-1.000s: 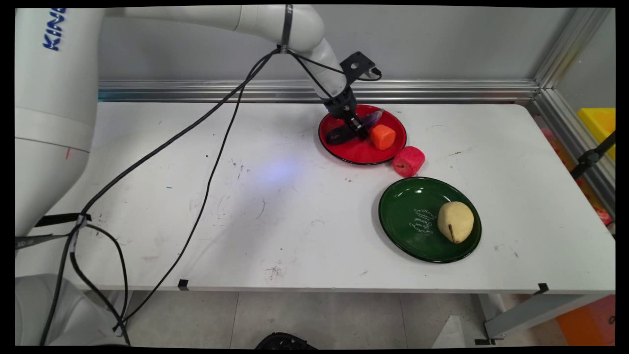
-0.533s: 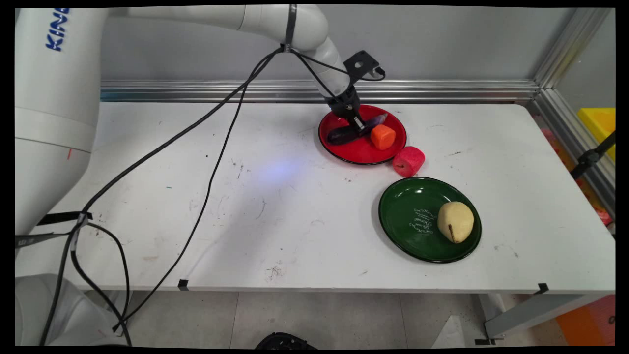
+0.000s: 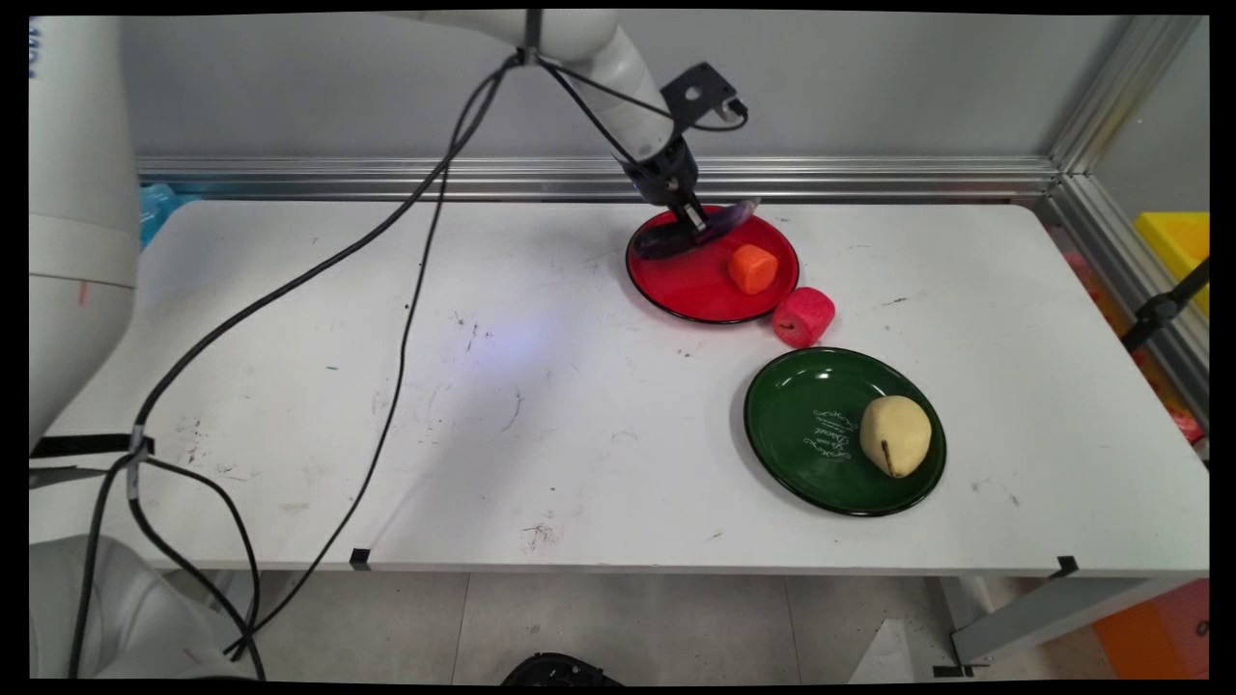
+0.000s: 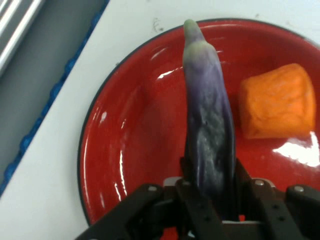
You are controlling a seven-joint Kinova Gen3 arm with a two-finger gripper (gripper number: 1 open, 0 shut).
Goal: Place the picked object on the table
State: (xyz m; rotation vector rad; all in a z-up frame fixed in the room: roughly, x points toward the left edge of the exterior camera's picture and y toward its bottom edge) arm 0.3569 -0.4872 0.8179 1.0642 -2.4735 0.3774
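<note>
- The gripper [image 3: 697,220] hangs over the far edge of the red plate [image 3: 695,290], its two fingers clamped on a purple eggplant [image 3: 690,235] — held near the middle, the fruit lying roughly level.
- In the hand view the gripper [image 4: 210,192] pinches the eggplant [image 4: 207,125] from both sides; the pale green tip points toward 12 o'clock of that picture, over the red plate [image 4: 130,140].
- The eggplant looks clear of the plate in the main view, though I cannot tell for sure whether its lower end touches.
- An orange chunk [image 3: 752,268] sits on the red plate at about 3 o'clock from the plate's centre; in the hand view the orange chunk [image 4: 277,102] lies just to the right of the eggplant, apart from it.
- A pink-red cylinder [image 3: 802,316] rests on the table [image 3: 483,405], touching or just beside the red plate's rim at roughly 4 o'clock.
- Nearer to me, at about 5 o'clock from the red plate, stands a green plate [image 3: 801,434] — with a yellowish pear [image 3: 895,435] on its right half.
- Black cables [image 3: 386,290] trail from the arm across the table's left side and hang down over its near edge.
</note>
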